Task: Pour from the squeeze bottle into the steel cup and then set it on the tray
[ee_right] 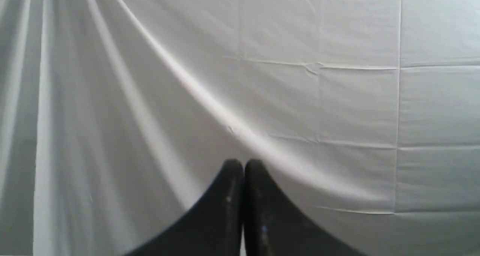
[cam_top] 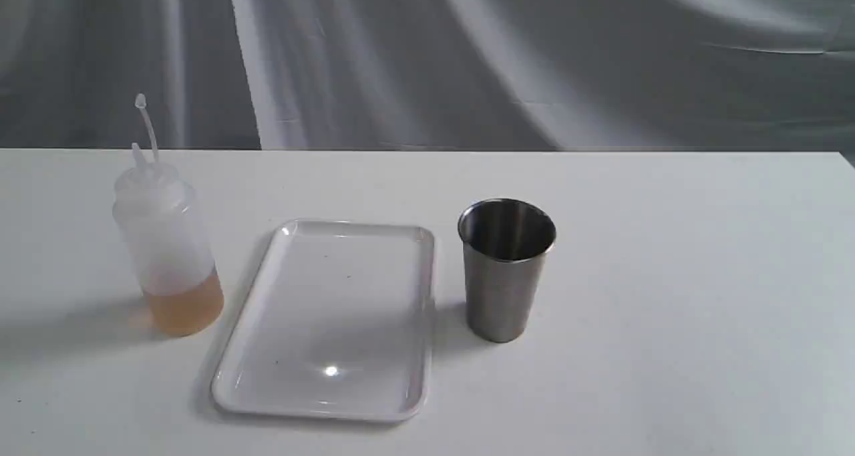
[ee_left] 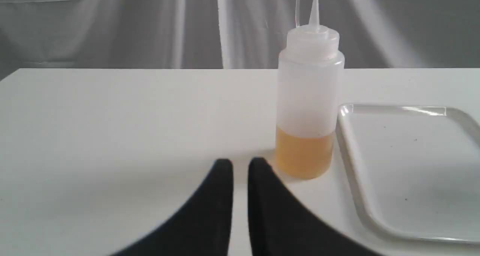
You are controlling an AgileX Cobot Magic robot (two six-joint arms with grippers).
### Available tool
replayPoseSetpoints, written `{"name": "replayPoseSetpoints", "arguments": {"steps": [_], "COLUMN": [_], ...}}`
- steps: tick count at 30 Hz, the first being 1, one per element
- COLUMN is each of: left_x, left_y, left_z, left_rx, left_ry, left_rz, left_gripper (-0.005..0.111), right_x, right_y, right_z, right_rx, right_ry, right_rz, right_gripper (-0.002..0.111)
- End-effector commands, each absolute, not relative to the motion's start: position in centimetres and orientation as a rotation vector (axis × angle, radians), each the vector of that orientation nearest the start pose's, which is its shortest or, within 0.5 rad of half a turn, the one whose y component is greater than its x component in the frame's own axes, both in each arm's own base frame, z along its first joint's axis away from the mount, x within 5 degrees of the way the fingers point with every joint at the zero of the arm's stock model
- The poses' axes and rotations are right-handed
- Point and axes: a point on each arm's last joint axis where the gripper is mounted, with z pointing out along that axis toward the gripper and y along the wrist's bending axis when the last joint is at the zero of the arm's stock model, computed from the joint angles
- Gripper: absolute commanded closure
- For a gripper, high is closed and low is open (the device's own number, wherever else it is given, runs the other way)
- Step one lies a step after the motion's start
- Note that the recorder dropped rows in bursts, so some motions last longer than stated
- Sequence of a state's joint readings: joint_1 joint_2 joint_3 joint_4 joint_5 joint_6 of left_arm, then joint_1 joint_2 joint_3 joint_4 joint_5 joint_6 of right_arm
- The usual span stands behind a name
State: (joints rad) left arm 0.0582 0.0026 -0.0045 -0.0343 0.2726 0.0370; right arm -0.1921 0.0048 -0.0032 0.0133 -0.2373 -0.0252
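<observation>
White tabletop (cam_top: 668, 309) is stretching across the scene, and the squeeze bottle (cam_top: 170, 242) is standing upright on its left part. Amber liquid is filling roughly the bottom quarter of the bottle. Its thin nozzle is pointing up uncapped, with the tethered cap strap rising above it.

Just to the right of the bottle, apart from it, the tray (cam_top: 334, 309) is lying flat with its long sides running near to far. Nothing is resting on the tray, and a light is glinting off its glossy floor. Just beyond the tray's right rim, the steel cup (cam_top: 504, 276) is standing upright on the table with its mouth open.

Neither arm is showing in the exterior view. In the left wrist view, the left gripper (ee_left: 240, 162) is hovering well above the table, back from the bottle and not touching it. Its black fingers are sitting almost together with only a slim slit between them, gripping nothing. The right gripper (ee_right: 243, 162) is pointing at the creased grey cloth backdrop (ee_right: 318, 98), fingers pressed together and empty.
</observation>
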Motion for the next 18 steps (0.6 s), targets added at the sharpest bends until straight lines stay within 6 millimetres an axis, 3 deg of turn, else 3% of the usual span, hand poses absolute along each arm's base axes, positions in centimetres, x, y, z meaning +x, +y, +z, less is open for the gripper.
{"name": "replayPoseSetpoints", "arguments": {"steps": [1,7,12,15,18], "left_x": [5.5,5.5,5.5,5.5,5.5], "left_y": [0.2,0.2,0.2,0.2,0.2], "left_z": [18.9,18.9,18.9,18.9,18.9], "left_rx": [-0.04,-0.04,-0.039,-0.039,-0.039], "left_ry": [1.749,1.749,1.749,1.749,1.749], "left_rz": [0.031,0.031,0.032,0.032,0.032], "left_gripper": [0.098,0.098,0.098,0.098,0.098], "right_x": [4.8,4.3,4.0,3.9,3.7], "right_y": [-1.1,-1.1,-1.1,-0.9,0.4], "right_z": [24.1,25.0,25.6,25.7,26.3], "right_rx": [0.189,0.505,0.486,0.518,0.334], "right_ry": [1.149,0.941,0.868,0.834,0.838], "right_rz": [-0.089,0.477,0.505,0.622,0.628], "right_gripper": [0.108,0.108,0.108,0.108,0.108]}}
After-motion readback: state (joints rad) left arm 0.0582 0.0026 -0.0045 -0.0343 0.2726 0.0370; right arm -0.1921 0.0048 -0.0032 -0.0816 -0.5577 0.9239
